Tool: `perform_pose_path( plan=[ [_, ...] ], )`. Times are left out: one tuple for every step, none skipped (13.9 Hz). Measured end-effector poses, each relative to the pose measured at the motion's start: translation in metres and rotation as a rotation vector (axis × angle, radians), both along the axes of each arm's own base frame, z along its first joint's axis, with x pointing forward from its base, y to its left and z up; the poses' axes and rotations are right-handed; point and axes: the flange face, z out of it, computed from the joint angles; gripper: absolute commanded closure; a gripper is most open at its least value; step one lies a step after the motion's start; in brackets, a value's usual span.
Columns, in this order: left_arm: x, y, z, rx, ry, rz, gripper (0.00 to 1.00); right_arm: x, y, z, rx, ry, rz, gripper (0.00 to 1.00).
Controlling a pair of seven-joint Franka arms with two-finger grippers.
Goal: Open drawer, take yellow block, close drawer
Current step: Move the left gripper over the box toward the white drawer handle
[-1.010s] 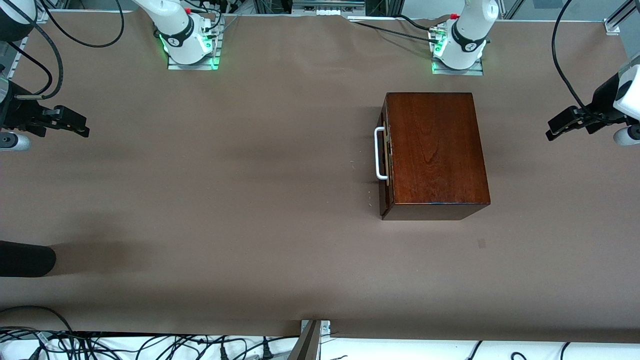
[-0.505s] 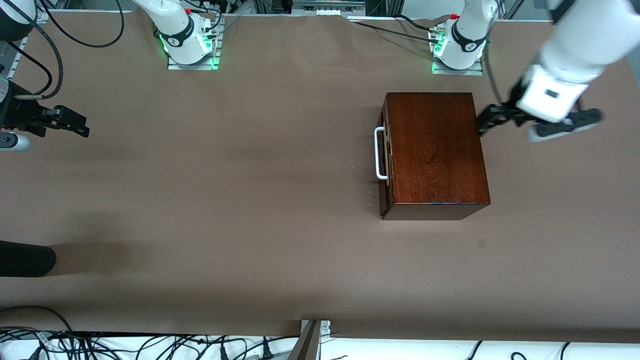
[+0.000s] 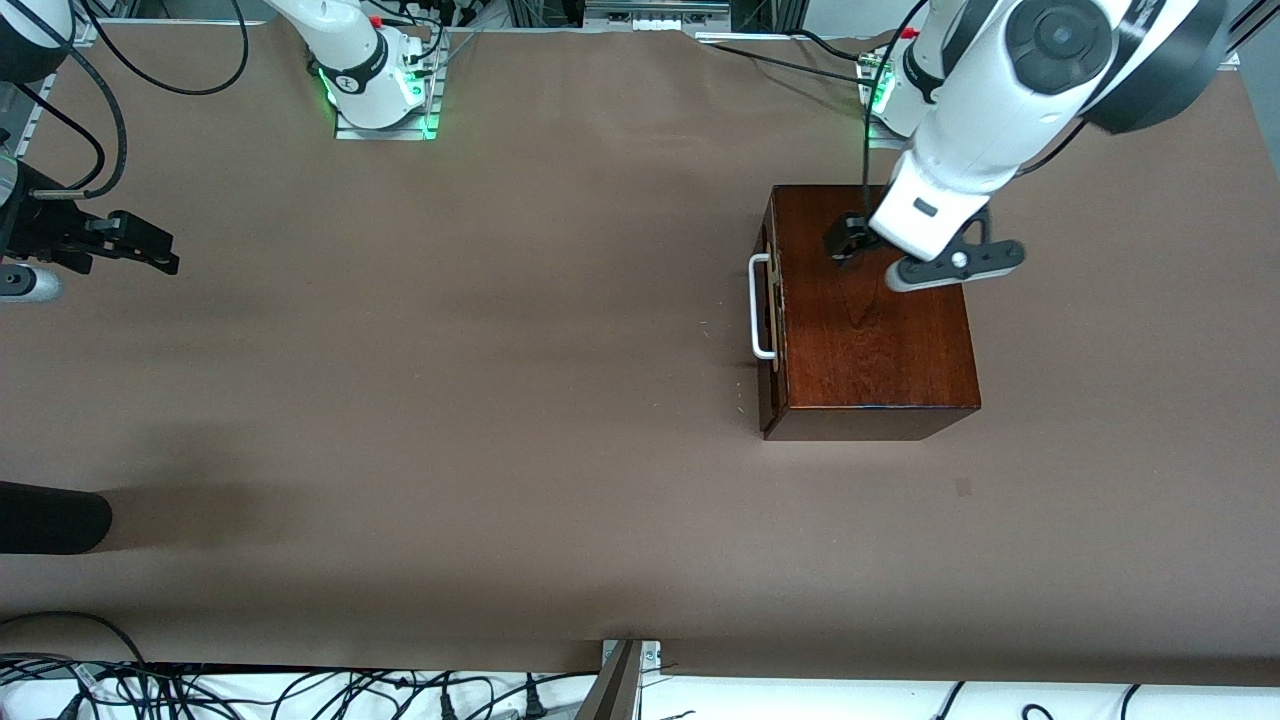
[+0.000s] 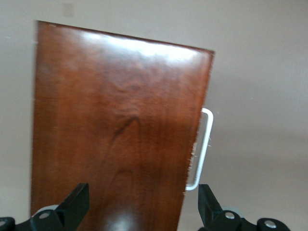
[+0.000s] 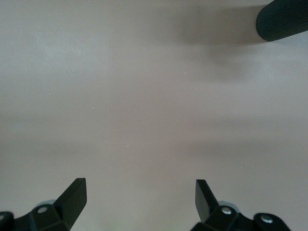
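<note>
The dark mahogany box (image 3: pixel 870 310) stands toward the left arm's end of the table. Its drawer (image 3: pixel 770 385) is pushed in, and the white bar handle (image 3: pixel 760 305) faces the right arm's end. My left gripper (image 3: pixel 848 238) hovers over the box top, open and holding nothing. The left wrist view shows the glossy box top (image 4: pixel 115 125) under my left gripper (image 4: pixel 142 202), with the handle (image 4: pixel 202 149) just inside one fingertip. At the right arm's end of the table my right gripper (image 3: pixel 150 245) waits, open over bare table (image 5: pixel 139 197). The yellow block is hidden.
A black rounded object (image 3: pixel 50 515) pokes in at the table's edge by the right arm's end, nearer the front camera; it also shows in the right wrist view (image 5: pixel 284 19). Brown table surface (image 3: pixel 450 400) spreads between the two grippers.
The left arm has swung in from the table's end and now holds its gripper over the box top. The right arm and the box have not moved.
</note>
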Motion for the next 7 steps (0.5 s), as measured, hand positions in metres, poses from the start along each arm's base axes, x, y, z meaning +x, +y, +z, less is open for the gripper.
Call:
perform_pose_path(
  plan=[
    [0.002,-0.013,-0.006,-0.013,0.010,-0.023,0.00,0.000,0.000,0.000,0.000,0.000,0.000,0.00],
    [0.002,-0.028,-0.011,-0.023,0.019,-0.044,0.00,0.000,0.000,0.000,0.000,0.000,0.000,0.00],
    [0.002,-0.043,-0.017,-0.028,0.027,-0.061,0.00,0.000,0.000,0.000,0.000,0.000,0.000,0.00],
    [0.001,-0.058,-0.023,-0.026,0.031,-0.075,0.00,0.000,0.000,0.000,0.000,0.000,0.000,0.00],
    [-0.002,-0.075,-0.029,-0.016,0.031,-0.090,0.00,0.000,0.000,0.000,0.000,0.000,0.001,0.00],
    [-0.007,-0.093,-0.037,0.010,0.026,-0.113,0.00,0.000,0.000,0.000,0.000,0.000,0.001,0.00],
    [-0.016,-0.113,-0.047,0.048,0.016,-0.147,0.00,0.000,0.000,0.000,0.000,0.000,0.001,0.00]
  ],
)
